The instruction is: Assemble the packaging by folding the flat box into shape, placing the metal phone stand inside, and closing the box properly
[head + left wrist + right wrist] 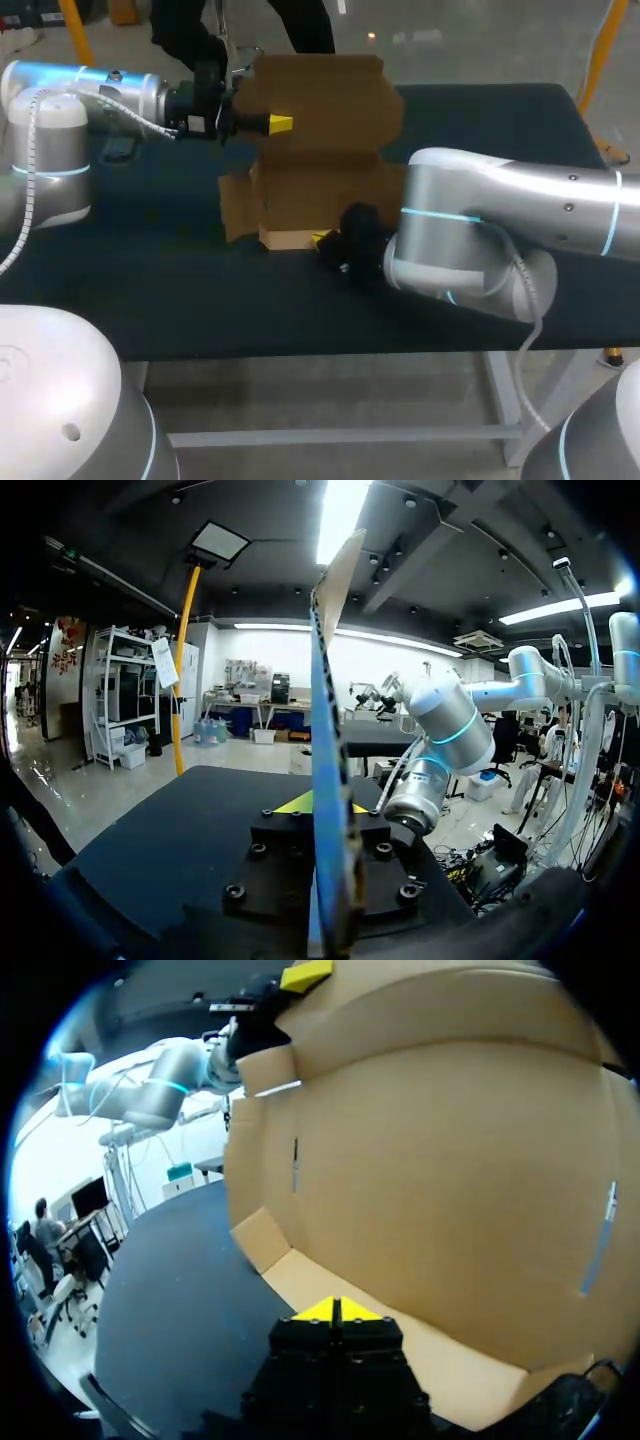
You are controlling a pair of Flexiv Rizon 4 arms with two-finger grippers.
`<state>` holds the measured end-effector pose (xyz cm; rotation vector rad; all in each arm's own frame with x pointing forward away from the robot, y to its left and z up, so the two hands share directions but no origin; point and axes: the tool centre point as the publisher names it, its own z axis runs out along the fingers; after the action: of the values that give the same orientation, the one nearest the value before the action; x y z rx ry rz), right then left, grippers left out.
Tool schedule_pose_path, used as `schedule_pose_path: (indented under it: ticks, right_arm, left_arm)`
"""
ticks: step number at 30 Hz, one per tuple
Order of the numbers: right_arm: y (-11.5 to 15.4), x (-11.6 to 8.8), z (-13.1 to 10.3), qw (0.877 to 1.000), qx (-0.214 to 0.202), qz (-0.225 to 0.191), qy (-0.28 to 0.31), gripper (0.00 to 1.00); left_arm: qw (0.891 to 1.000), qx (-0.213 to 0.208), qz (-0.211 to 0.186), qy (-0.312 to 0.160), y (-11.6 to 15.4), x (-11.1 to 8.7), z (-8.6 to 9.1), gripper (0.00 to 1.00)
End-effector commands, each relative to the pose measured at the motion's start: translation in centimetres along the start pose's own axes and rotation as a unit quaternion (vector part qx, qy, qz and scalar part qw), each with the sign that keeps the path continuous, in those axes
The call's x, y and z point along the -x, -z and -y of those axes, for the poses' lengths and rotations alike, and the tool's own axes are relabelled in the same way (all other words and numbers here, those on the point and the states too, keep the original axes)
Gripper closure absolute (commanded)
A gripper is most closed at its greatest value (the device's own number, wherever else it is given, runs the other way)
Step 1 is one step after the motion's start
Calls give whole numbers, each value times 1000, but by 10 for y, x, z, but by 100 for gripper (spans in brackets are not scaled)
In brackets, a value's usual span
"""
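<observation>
Right arm (500,210) comes in low across the black table (150,290), nearest the camera. Right gripper (322,240) (335,1310) sits at table level by the foot of the cardboard box (325,170); its yellow tips are pressed together with nothing between them. They lie at the edge of the bottom flap (290,238) (400,1340), which is folded out flat on the table toward the gripper; whether they actually touch it is unclear from here. Box stands upright, still an unfolded sheet, its broad brown face (450,1180) turned toward the right wrist camera, a small side flap bent out at one lower corner. Farther back, left arm (90,95) reaches in level at the left side edge of the box's upper panel. Left gripper (275,123) (322,805) is clamped on that edge: the cardboard (325,730) runs edge-on between its fingers, one yellow tip on each side.
</observation>
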<state>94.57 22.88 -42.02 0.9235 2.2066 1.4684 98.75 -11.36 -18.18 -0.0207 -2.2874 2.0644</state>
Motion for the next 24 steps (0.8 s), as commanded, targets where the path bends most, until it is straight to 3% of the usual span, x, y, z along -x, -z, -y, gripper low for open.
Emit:
schedule_pose_path:
  ticks: [1,24]
  right_arm:
    - [-6,-1,1,1000,-1,4,-1,100]
    - [-10,1,11,1000,-4,5,-16,100]
  left_arm:
    - [1000,0,-3,0,1,1,-1,100]
    - [1000,0,-3,0,1,1,-1,100]
